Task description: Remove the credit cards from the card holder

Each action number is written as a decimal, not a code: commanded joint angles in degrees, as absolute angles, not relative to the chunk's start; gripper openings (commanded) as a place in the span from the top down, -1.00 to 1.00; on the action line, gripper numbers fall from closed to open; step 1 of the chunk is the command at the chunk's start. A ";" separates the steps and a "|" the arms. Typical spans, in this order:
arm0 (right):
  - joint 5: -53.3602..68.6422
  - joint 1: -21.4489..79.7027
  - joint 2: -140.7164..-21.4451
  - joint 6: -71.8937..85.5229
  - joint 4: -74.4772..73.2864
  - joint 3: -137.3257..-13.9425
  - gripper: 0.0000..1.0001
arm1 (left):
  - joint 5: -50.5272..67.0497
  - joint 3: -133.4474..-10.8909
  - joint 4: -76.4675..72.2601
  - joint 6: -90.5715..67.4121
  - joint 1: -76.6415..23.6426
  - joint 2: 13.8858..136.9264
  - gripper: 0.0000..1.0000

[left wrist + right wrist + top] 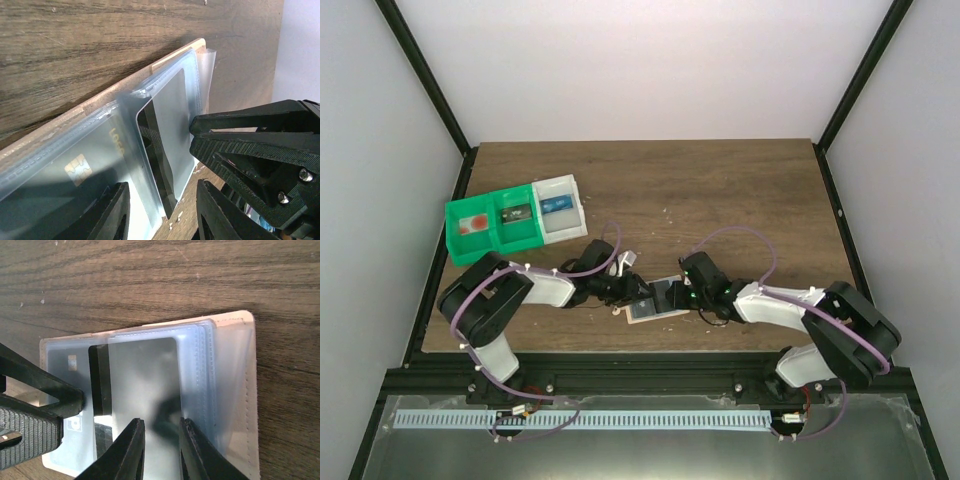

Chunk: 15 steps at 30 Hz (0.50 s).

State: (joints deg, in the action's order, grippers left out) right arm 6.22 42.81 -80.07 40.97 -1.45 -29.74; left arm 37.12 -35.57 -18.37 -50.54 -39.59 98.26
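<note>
Left hand [636,292], right hand [686,297] flanking holder [653,312]

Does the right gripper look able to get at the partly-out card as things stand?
Probably not cleanly. The right gripper is over the part of the card that lies under the clear sleeve. The card's bare dark edge sticks out toward the left gripper, whose finger sits beside it.

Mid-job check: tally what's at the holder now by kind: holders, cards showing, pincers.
card holder: 1
credit cards showing: 2, the chip card and the dark card
pincers: 2, left pincer and right pincer
Total: 5
</note>
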 commanded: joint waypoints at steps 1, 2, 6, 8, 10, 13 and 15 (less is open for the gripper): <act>7.43 42.45 -81.06 40.41 -0.79 -27.95 0.57 | 34.74 -35.94 -18.68 -50.19 -39.86 98.94 0.22; 7.99 42.41 -80.94 40.47 -0.27 -27.64 0.57 | 34.64 -35.90 -18.72 -50.20 -39.95 99.13 0.23; 9.74 42.40 -79.92 41.12 2.69 -26.14 0.57 | 34.68 -35.79 -19.16 -50.70 -40.03 99.87 0.26; 10.03 42.42 -79.73 41.44 3.46 -25.79 0.58 | 34.72 -35.72 -19.33 -50.86 -40.09 99.93 0.30; 10.21 42.38 -79.80 41.44 3.83 -25.69 0.58 | 34.74 -35.85 -19.31 -50.96 -40.16 99.85 0.34; 10.51 42.37 -80.15 41.36 4.16 -25.71 0.58 | 34.91 -36.18 -19.53 -51.19 -40.25 100.04 0.41; 10.69 42.45 -80.41 41.34 4.36 -25.54 0.58 | 35.46 -36.27 -20.23 -51.81 -40.33 100.57 0.44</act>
State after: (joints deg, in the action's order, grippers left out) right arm 9.61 42.61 -79.92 41.19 4.58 -26.55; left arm 35.83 -35.57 -19.31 -51.22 -39.88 99.07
